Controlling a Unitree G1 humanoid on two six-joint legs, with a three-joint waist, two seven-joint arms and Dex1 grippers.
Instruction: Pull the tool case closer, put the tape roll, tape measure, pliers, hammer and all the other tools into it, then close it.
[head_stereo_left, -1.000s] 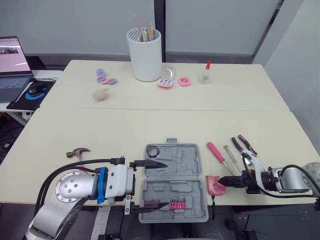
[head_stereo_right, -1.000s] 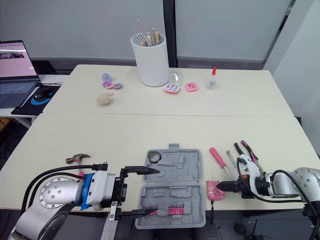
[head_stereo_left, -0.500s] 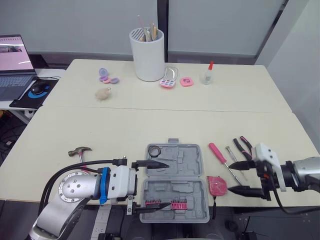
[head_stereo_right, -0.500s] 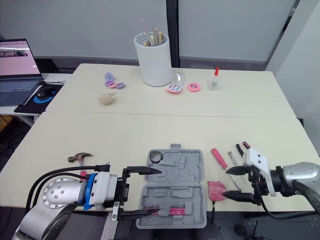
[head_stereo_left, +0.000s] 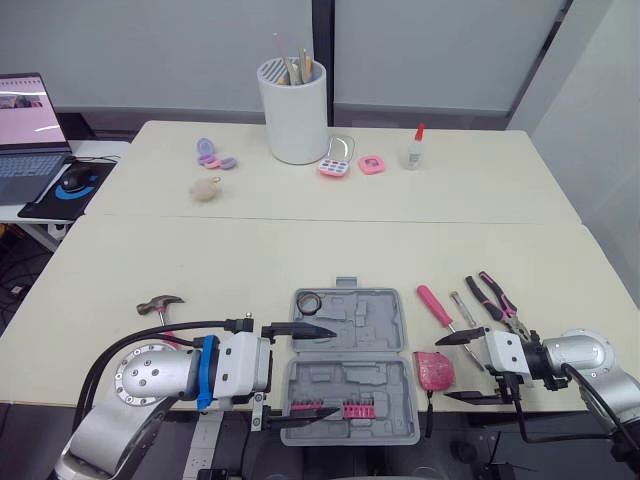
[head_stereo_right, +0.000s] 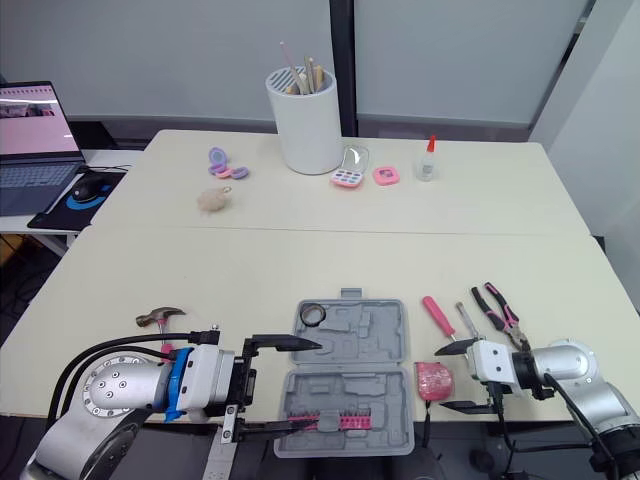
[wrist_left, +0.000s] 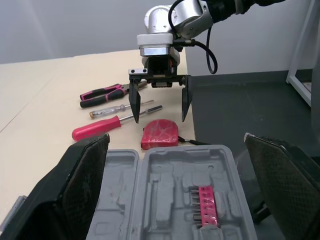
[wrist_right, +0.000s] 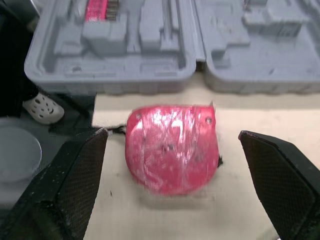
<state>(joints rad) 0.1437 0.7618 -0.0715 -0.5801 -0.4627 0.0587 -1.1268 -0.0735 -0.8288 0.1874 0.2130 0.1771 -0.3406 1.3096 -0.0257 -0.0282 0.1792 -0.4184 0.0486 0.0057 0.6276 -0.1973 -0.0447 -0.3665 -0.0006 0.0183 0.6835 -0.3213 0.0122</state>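
Observation:
The grey tool case (head_stereo_left: 345, 365) lies open at the table's front edge, with a tape roll (head_stereo_left: 307, 302) and a pink bit strip (head_stereo_left: 330, 410) inside. My left gripper (head_stereo_left: 328, 368) is open, its fingers spanning the case's left side. The pink tape measure (head_stereo_left: 433, 370) lies just right of the case. My right gripper (head_stereo_left: 445, 369) is open, one fingertip on each side of the tape measure (wrist_right: 172, 147). A hammer (head_stereo_left: 160, 305) lies left of the case. A pink screwdriver (head_stereo_left: 435, 305), a small screwdriver (head_stereo_left: 462, 312) and pliers (head_stereo_left: 492, 298) lie to the right.
On the far table stand a white holder (head_stereo_left: 295, 110) with sticks, a glue bottle (head_stereo_left: 413, 148), small pink cases (head_stereo_left: 332, 165), purple pieces (head_stereo_left: 210, 153) and a fluffy ball (head_stereo_left: 205, 188). A laptop (head_stereo_left: 25, 110) and mouse (head_stereo_left: 72, 180) sit far left.
My right gripper, half open beside the tape measure a second ago, opened wider while drawing back, and now sits lower with its fingers on either side of the tape measure. The left gripper has stayed put.

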